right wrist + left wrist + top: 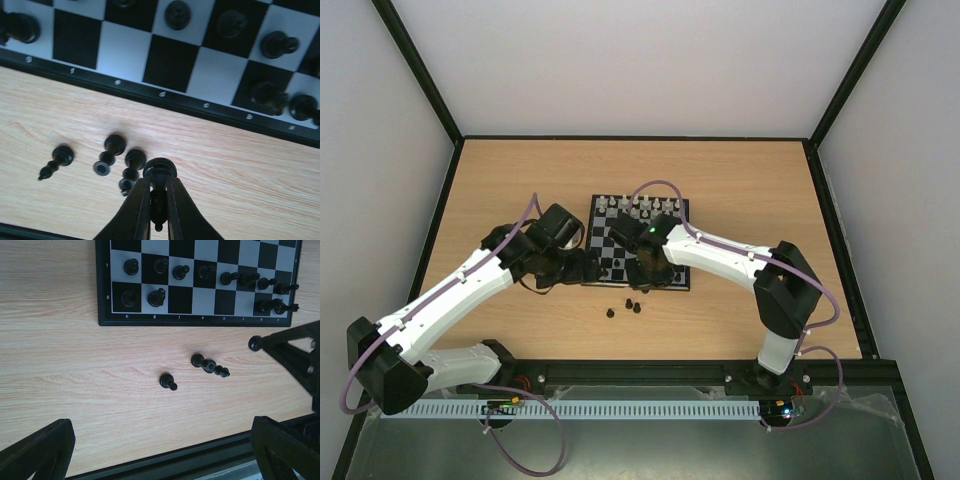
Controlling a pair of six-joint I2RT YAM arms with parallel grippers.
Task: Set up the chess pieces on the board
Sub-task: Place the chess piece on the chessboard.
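The board [672, 262] lies mid-table, white chess pieces [640, 207] lined along its far edge and black ones [157, 296] on its near rows. Three black pieces [628, 304] lie loose on the wood in front of it. My right gripper [159, 186] is shut on a black chess piece [159, 171], held just above the table beside two fallen pieces [131, 167]; a third [59, 158] lies further left. The left gripper [161, 432] hovers open over bare wood by the board's left near corner, a loose piece [167, 381] ahead of its fingers [42, 450].
A black rail [190, 460] runs along the table's near edge, close under the left gripper. The right gripper's fingers [292, 352] show at the right of the left wrist view. Black frame posts [420, 75] and pale walls enclose the table.
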